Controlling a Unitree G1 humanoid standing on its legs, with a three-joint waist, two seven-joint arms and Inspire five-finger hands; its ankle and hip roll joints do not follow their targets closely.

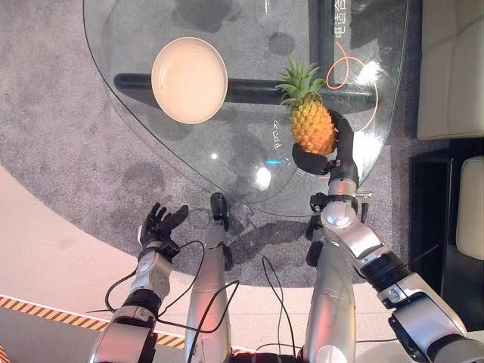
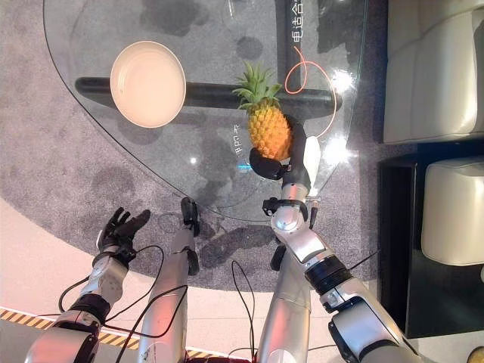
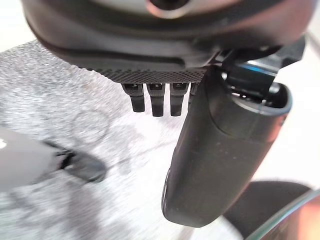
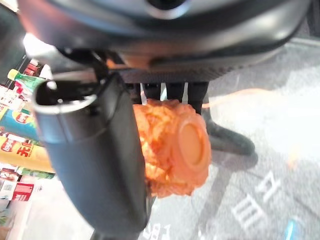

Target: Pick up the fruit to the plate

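A pineapple [image 1: 311, 121] with a green crown lies on the glass table [image 1: 151, 136], toward its right side. My right hand [image 1: 335, 151] wraps around its lower end, thumb on one side and fingers on the other; in the right wrist view the orange fruit [image 4: 172, 147] sits between thumb and fingers. A cream plate [image 1: 189, 79] rests on the table's left part, well apart from the fruit. My left hand [image 1: 160, 225] hangs below the table's near edge over the carpet, fingers relaxed and holding nothing.
A dark bar [image 1: 249, 91] of the table base runs under the glass between plate and pineapple. An orange cable [image 1: 344, 72] loops behind the fruit. Pale sofa cushions [image 1: 454, 68] and a dark side table [image 1: 435, 219] stand at the right.
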